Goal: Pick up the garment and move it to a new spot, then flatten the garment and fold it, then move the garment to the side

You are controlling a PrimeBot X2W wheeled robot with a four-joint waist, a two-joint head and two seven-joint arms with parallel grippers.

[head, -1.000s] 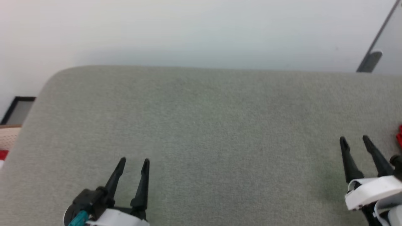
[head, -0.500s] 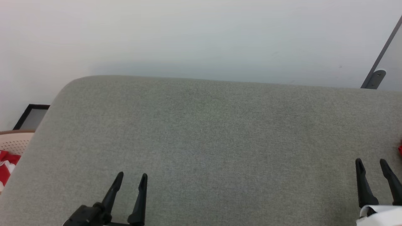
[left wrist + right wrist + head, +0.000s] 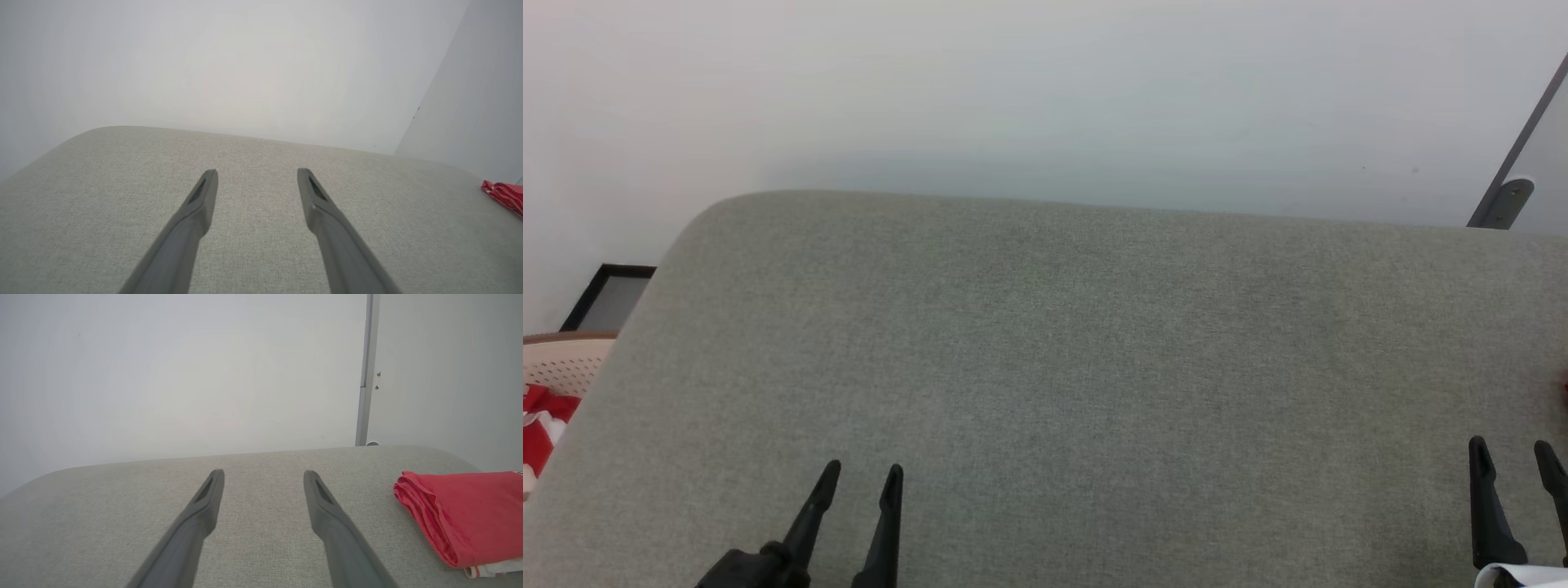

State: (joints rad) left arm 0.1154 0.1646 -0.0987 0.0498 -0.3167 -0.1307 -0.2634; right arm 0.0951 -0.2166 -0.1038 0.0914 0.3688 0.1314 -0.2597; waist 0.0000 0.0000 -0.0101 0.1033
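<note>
Both apart, left end effector [image 3: 863,471] and right end effector [image 3: 1512,449] about as high as before (garment [image 3: 466,514] perhaps folded).

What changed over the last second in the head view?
The head camera shifted, so the whole scene sits lower and further right. Beyond that, the left gripper and right gripper drew back toward the head view's bottom edge, slightly outward. Nothing was taken or let go. Unchanged: both are open and empty, and the folded garment lies on the table's right side.
</note>
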